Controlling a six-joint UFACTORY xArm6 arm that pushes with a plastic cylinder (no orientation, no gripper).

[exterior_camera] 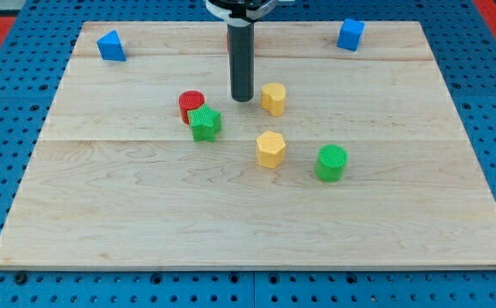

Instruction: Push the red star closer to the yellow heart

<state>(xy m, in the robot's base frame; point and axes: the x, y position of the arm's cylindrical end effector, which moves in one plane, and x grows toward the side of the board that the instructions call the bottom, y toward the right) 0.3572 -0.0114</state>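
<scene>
1. Red star is hard to find: the only thing that could be it is a red sliver (pixel 255 39) at the left edge of the dark rod (pixel 241 60), near the view's top, mostly hidden, so its shape cannot be told
2. Near the middle of the bench (pixel 145 214), the rod's tip (pixel 242 97) rests on the wood just left of the yellow heart (pixel 273 98); whether they touch cannot be told
3. That red sliver lies well above the yellow heart, towards the view's top, with the rod standing in front of it
4. No jaws show on this arm, which ends in the plain rod, so whether they stand wide or narrow cannot be told
5. Left of the tip sits a round red block (pixel 191 103), and a green star (pixel 205 124) is pressed against its lower right side
6. Below the yellow heart, apart from it, lies a yellow hexagon (pixel 271 149); a green cylinder (pixel 332 162) stands near the hexagon on the view's right
7. A blue triangular block (pixel 110 45) sits in the top left corner of the bench, and a blue cube (pixel 350 34) near the top right, both well apart from the middle cluster
</scene>
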